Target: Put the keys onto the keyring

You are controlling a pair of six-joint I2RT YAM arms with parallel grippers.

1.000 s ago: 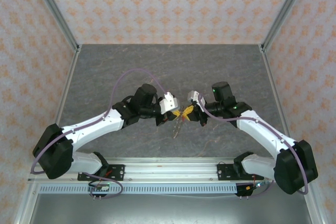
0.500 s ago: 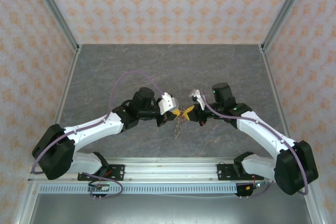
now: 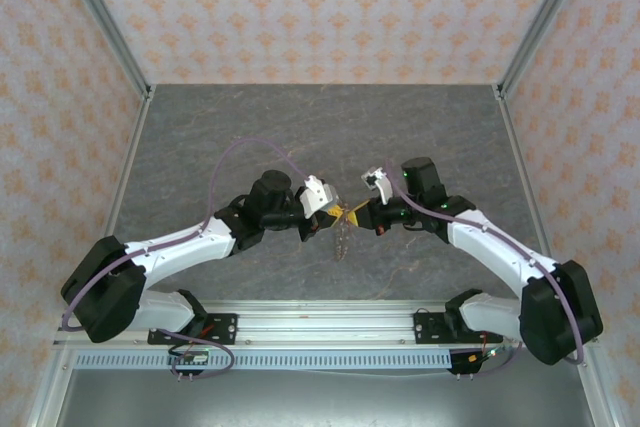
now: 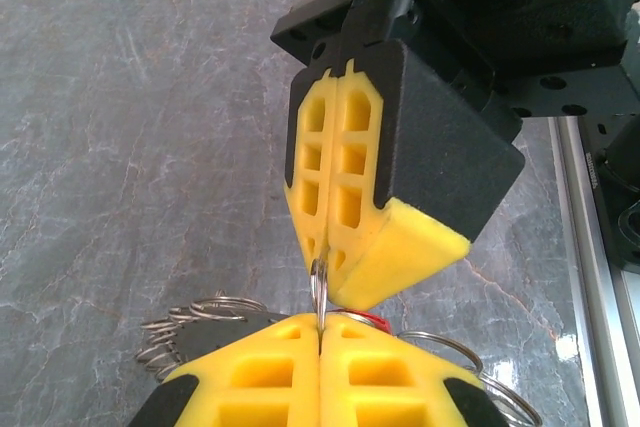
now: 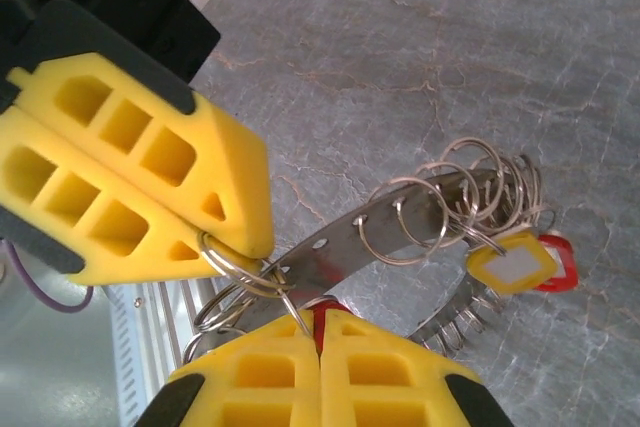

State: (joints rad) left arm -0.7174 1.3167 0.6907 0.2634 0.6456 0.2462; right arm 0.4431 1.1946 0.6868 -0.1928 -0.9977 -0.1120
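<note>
My left gripper [image 3: 337, 214] and right gripper [image 3: 360, 215] meet tip to tip above the table's middle. The keyring [image 5: 345, 242], a flat silver toothed ring carrying several wire split rings, hangs under them [image 3: 341, 238]. In the left wrist view my left gripper [image 4: 322, 322] is shut on a small split ring [image 4: 319, 282]. My right gripper [image 4: 322, 252] pinches the same ring from above. In the right wrist view my right gripper [image 5: 320, 325] is shut on a red key [image 5: 328, 307] and ring wire, while my left gripper [image 5: 215, 239] nips the split ring [image 5: 232, 262]. A yellow key [image 5: 510, 265] and another red key [image 5: 556, 265] dangle from rings on the far side.
The grey stone-patterned table [image 3: 250, 137] is walled by patterned panels at the back and both sides. A metal rail [image 3: 320, 319] with the arm bases runs along the near edge. Open tabletop lies behind and to both sides of the grippers.
The left wrist has stayed almost in place and the right wrist has turned a little. The fingertips stay together at the centre and the hanging keyring has barely moved.
</note>
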